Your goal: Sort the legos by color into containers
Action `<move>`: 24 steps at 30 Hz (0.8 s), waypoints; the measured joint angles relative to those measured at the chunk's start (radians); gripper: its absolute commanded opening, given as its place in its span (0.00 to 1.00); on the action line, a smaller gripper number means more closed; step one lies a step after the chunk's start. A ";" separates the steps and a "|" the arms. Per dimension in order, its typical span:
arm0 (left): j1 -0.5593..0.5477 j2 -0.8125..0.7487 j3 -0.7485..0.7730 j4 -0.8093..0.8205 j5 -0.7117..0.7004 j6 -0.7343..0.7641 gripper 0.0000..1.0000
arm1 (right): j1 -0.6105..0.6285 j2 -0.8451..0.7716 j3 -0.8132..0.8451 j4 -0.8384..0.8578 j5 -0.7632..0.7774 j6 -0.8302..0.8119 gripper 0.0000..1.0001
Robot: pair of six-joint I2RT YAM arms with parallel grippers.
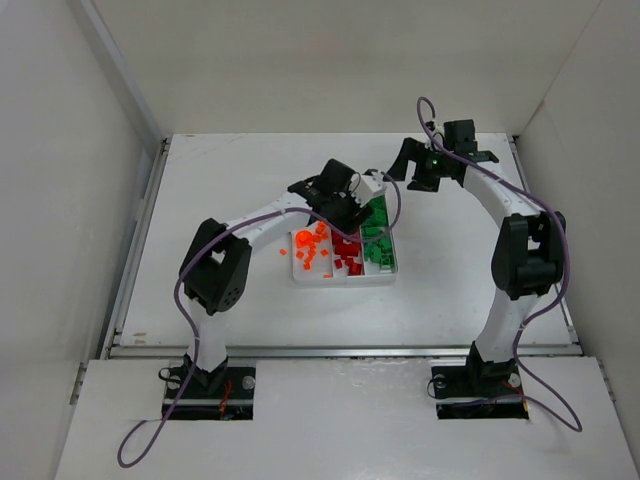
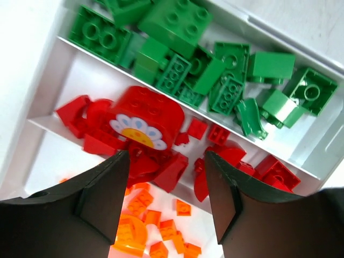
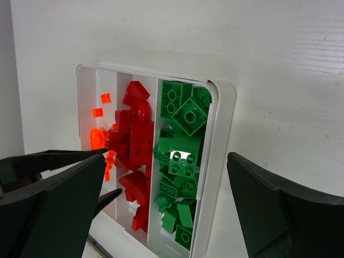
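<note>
Jaws of the left gripper [image 2: 166, 157] stand partly open and empty just above the red legos [image 2: 142, 115] in the middle compartment of the white tray [image 3: 223, 134]. Orange legos [image 2: 151, 216] lie in the left compartment and green legos [image 2: 177, 32] in the right. The right gripper [image 3: 166, 161] gapes wide and empty over the table [image 1: 230, 180] by the tray's far right corner
</note>
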 measured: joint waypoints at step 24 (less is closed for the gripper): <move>0.414 -0.132 -0.197 0.080 -0.150 -0.174 0.37 | 0.000 0.037 0.070 -0.007 -0.006 0.013 1.00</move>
